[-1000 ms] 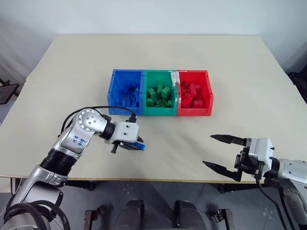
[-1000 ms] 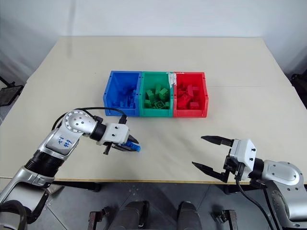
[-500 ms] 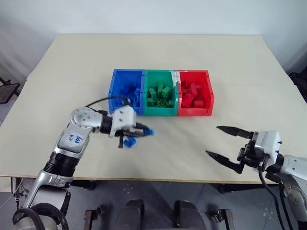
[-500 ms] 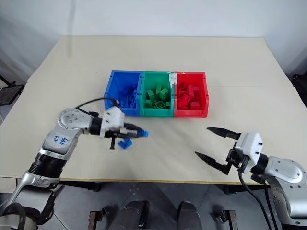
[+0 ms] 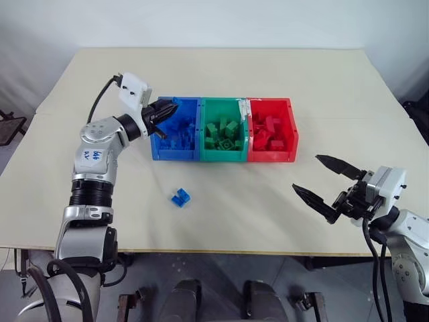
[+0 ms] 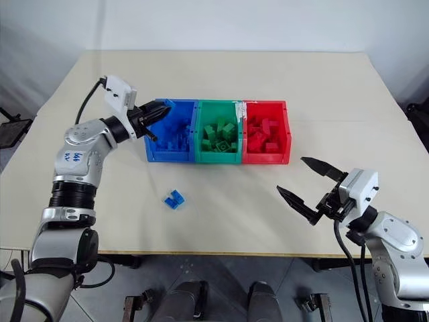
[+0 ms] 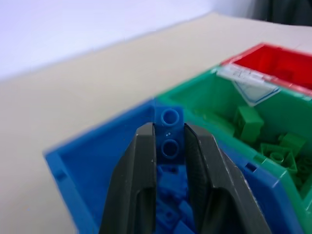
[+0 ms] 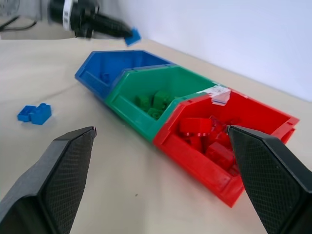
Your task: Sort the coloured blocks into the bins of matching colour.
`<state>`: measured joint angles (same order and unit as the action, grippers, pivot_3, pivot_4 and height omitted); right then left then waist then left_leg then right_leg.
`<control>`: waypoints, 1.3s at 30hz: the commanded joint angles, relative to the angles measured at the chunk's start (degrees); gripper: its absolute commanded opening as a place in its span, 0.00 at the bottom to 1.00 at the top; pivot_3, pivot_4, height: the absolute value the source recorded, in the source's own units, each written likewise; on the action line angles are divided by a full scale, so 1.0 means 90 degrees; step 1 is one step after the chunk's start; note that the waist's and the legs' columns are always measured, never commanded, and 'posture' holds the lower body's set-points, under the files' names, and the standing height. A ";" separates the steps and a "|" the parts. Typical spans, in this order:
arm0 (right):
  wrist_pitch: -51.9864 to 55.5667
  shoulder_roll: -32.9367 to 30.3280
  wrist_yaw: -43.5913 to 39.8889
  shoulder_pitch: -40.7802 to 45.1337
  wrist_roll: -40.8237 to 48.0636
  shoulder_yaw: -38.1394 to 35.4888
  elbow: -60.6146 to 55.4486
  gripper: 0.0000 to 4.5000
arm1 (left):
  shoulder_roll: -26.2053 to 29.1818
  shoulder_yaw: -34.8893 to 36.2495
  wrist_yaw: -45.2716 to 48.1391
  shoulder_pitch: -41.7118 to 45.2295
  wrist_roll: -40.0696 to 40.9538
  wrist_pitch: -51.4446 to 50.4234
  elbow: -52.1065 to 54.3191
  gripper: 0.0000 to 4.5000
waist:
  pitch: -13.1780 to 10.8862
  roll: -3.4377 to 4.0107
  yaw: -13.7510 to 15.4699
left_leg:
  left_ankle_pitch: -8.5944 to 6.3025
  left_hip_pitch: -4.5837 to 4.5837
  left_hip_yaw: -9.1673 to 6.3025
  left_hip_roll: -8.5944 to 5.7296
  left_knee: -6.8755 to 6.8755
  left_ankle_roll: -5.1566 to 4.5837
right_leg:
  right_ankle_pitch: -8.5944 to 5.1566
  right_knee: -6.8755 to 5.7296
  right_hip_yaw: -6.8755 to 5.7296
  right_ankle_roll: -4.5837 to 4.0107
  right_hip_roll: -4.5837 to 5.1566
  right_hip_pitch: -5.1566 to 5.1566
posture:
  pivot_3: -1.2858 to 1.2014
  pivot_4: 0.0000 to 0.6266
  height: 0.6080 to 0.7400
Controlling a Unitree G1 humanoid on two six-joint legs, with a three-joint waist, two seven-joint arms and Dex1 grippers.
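- Blue two-stud brick (image 7: 169, 134) is pinched by the left gripper (image 7: 169, 146) over the blue bin (image 5: 161, 144), its long axis running along the fingers, outward.
- Blue bin holds blue bricks; green bin (image 5: 223, 155) green; red bin (image 5: 271, 157) red.
- Another blue brick (image 5: 179, 198) lies on the table (image 5: 322, 94).
- Right gripper (image 5: 326, 181) is spread wide, empty.

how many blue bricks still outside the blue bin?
2. One blue brick is pinched in the left tool above the blue bin. One loose brick lies on the table, possibly two stuck together.
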<state>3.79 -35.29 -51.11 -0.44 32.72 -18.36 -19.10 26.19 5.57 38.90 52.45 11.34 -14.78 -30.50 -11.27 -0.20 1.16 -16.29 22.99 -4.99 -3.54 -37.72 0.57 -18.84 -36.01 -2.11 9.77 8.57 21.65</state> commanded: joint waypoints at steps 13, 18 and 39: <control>-0.0029 -0.0337 -0.1210 0.1092 -0.0042 0.0818 0.0734 1.00 | 0.1532 0.1178 0.1389 -0.2419 0.0956 0.0295 0.2221 0.87 | 0.0000 0.0001 -0.0180 | -0.0002 -0.0003 -0.0016 0.0008 0.0013 0.0003 | 0.0000 0.0002 0.0006 -0.0001 0.0001 0.0007 | 0.52 0.24 1.00; -0.0075 -0.0382 -0.1879 0.1423 -0.0173 0.1365 0.1069 1.00 | 0.2136 0.1943 0.2328 -0.4183 0.1082 0.1609 0.2423 0.99 | 0.0000 0.0001 -0.0179 | -0.0003 -0.0007 -0.0015 0.0027 0.0021 0.0004 | -0.0001 0.0009 0.0010 -0.0003 0.0004 0.0006 | 0.52 0.24 1.00; -0.0254 -0.0664 -0.2786 0.1391 -0.0454 0.1601 0.1537 1.00 | 0.2381 -0.0039 0.3044 -0.3350 0.0511 0.1381 0.3159 0.99 | 0.0001 0.0000 0.0036 | -0.0007 -0.0008 -0.0017 0.0010 0.0013 0.0004 | 0.0000 0.0008 0.0007 -0.0008 0.0006 -0.0003 | 0.52 0.24 1.00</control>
<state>2.13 -40.45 -76.75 12.62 28.13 -2.38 -3.14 47.72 7.88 66.02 19.52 18.14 -2.13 -1.76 -11.26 -0.20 1.49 -16.36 22.93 -5.16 -3.50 -37.62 0.61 -18.84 -35.95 -2.08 9.70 8.61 21.62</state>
